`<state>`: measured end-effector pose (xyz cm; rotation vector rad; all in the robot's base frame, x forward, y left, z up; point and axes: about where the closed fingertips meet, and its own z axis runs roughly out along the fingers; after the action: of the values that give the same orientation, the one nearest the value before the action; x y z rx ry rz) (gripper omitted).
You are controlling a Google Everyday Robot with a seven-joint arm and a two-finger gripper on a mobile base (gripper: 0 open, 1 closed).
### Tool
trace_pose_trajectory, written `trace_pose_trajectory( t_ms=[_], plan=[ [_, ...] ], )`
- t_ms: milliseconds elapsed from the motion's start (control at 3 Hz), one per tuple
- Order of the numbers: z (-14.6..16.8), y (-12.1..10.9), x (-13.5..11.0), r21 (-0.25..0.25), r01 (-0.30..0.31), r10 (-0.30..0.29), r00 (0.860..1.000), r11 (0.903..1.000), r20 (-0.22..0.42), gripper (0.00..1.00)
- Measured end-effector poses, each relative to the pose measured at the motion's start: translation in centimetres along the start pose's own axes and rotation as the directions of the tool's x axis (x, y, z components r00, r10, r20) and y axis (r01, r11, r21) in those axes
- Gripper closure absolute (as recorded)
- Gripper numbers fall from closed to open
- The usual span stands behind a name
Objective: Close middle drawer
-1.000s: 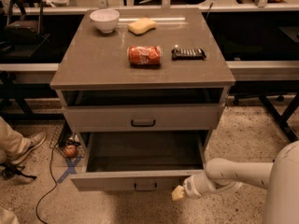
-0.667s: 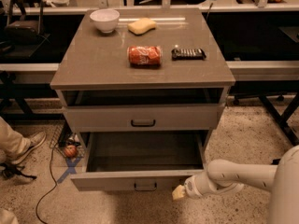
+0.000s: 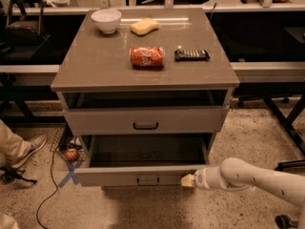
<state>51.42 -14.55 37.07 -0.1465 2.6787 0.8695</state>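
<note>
The middle drawer (image 3: 143, 174) is pulled out of the grey cabinet, showing its dark grey inside (image 3: 145, 150). Its flat front carries a small black bar handle (image 3: 147, 179). My gripper (image 3: 187, 180) is low on the right, at the end of the white arm (image 3: 248, 176). Its tip rests against the right end of the drawer's front. The top drawer (image 3: 145, 120) above it stands slightly out, with a dark gap under the countertop. The lowest drawer is hidden under the open one.
On the cabinet top are a white bowl (image 3: 106, 20), a yellow sponge (image 3: 144, 26), a red-orange can (image 3: 147, 57) and a dark bar (image 3: 191, 55). A person's foot (image 3: 26, 149) and cables lie on the floor at left. Table legs (image 3: 286, 118) stand at right.
The gripper has moved up and toward the cabinet, staying at the drawer's front right end. The middle drawer's front has slid in a little.
</note>
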Motion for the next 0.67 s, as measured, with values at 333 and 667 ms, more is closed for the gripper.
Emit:
trace_pose_trajectory(
  t_ms=[333, 667],
  plan=[
    [-0.8, 0.1, -4.1, 0.017, 0.040, -0.042, 0.994, 0.9990, 0.102, 1.00],
    [0.3, 0.0, -9.2, 0.084, 0.058, -0.073, 0.977, 0.9948, 0.198, 1.00]
  ],
)
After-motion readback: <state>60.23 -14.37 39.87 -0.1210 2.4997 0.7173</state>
